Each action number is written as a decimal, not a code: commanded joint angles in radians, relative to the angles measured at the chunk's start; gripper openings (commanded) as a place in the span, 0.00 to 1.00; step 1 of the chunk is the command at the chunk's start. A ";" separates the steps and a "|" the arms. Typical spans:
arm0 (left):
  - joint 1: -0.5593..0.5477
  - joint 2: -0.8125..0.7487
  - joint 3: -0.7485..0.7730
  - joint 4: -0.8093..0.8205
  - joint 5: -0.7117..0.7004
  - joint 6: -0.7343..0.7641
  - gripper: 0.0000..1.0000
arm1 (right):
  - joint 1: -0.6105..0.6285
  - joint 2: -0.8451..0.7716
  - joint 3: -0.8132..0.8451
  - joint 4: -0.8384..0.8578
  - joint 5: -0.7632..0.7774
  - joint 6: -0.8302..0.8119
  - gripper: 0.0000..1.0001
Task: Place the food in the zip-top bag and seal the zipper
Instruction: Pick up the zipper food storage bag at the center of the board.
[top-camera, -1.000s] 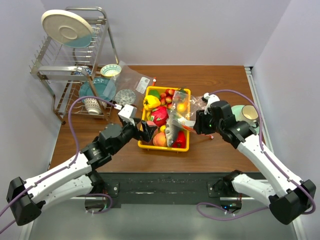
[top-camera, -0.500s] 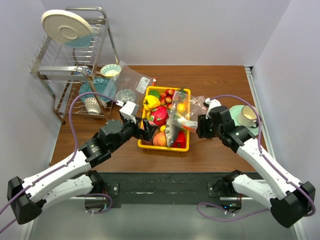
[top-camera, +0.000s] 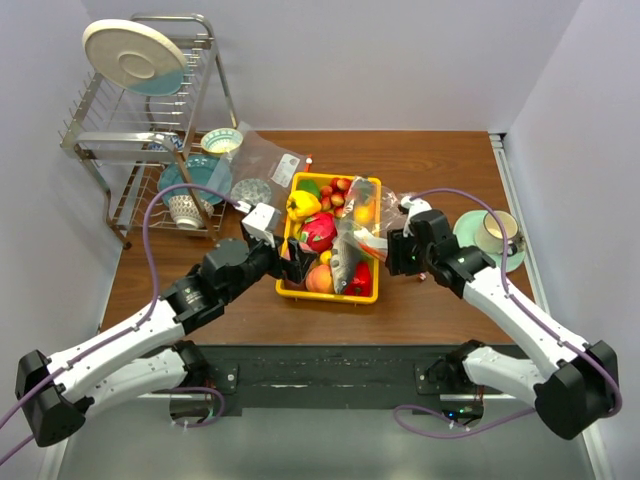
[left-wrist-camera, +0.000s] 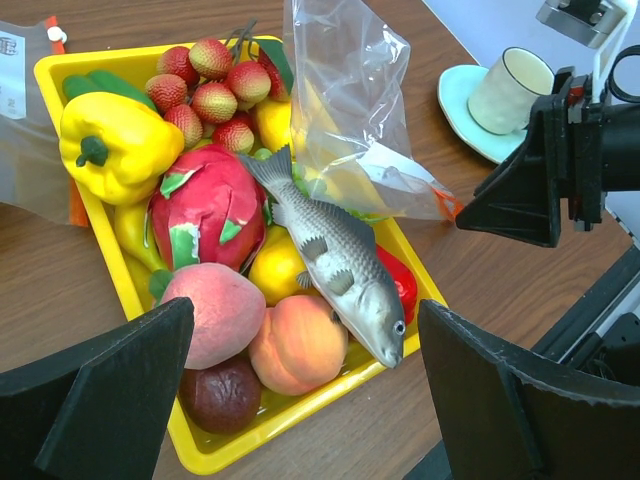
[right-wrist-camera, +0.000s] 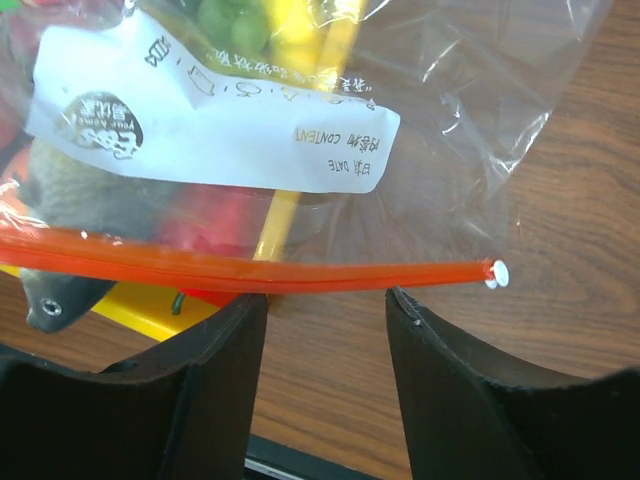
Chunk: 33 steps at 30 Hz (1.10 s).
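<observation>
Right gripper (right-wrist-camera: 325, 305) gapes just under the zipper (right-wrist-camera: 250, 268); nudge toward twelve o'clock, pinch the strip squarely. Left gripper (left-wrist-camera: 305, 310) hangs, jaws spread.

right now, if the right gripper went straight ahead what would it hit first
Most likely the zipper: the orange strip crosses just ahead of the open right gripper. Depth is unclear, so it could slip past onto the bag.

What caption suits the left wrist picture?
Open left gripper faces a yellow tray of toy food, a grey fish lying on top.
</observation>
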 joint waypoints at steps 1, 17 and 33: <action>-0.004 0.004 0.041 0.009 -0.007 0.016 0.98 | 0.002 0.039 0.058 0.085 0.016 -0.031 0.49; -0.006 0.105 0.090 0.042 0.054 -0.010 0.99 | 0.001 0.166 0.248 0.158 -0.190 -0.007 0.00; -0.004 0.196 0.134 0.140 0.111 -0.035 0.99 | 0.002 0.164 0.268 -0.033 0.247 -0.093 0.57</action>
